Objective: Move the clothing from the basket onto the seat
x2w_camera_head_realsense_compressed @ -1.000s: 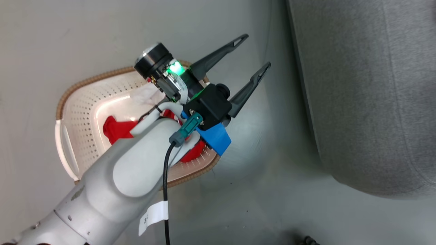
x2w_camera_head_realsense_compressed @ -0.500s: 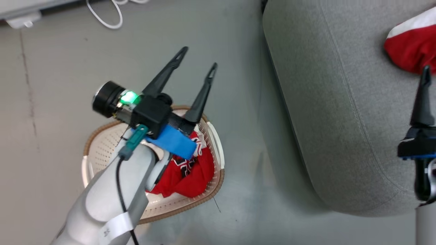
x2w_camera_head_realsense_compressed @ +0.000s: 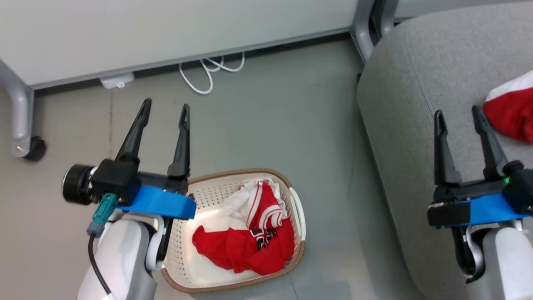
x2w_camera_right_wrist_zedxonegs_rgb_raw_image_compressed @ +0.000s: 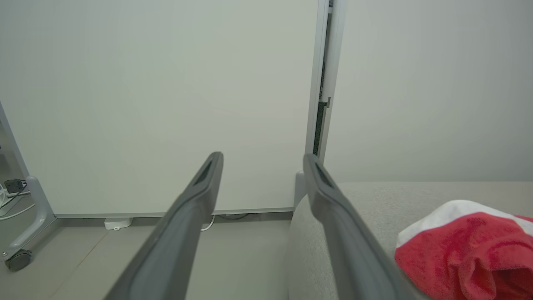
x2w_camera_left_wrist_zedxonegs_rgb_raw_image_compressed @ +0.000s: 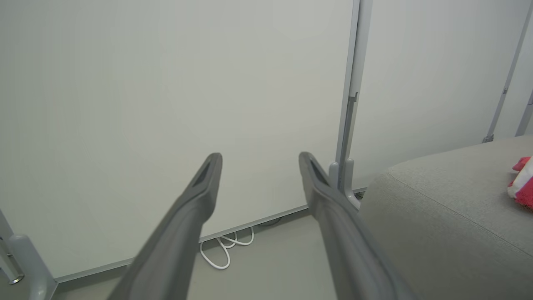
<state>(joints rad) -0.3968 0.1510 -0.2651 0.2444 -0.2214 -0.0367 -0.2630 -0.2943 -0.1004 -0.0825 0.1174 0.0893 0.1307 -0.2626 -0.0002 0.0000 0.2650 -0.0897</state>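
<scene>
Partly done. One red-and-white garment (x2w_camera_head_realsense_compressed: 510, 110) lies on the seat (x2w_camera_head_realsense_compressed: 416, 83), well in from the rounded edge facing the basket (x2w_camera_head_realsense_compressed: 233, 171). Just beside it is the right gripper (x2w_camera_head_realsense_compressed: 456, 111), jaws wide and empty. More clothing (x2w_camera_head_realsense_compressed: 245, 246), red with striped trim and a printed graphic, sits heaped against the basket's seat-side wall. Over the opposite rim the left gripper (x2w_camera_head_realsense_compressed: 165, 105) is wide and empty. Judgement: at least one more transfer left.

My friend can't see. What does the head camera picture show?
Red and white clothing lies in a white basket, beside a grey sofa holding another red garment. The left tool and right tool are open and empty.
</scene>
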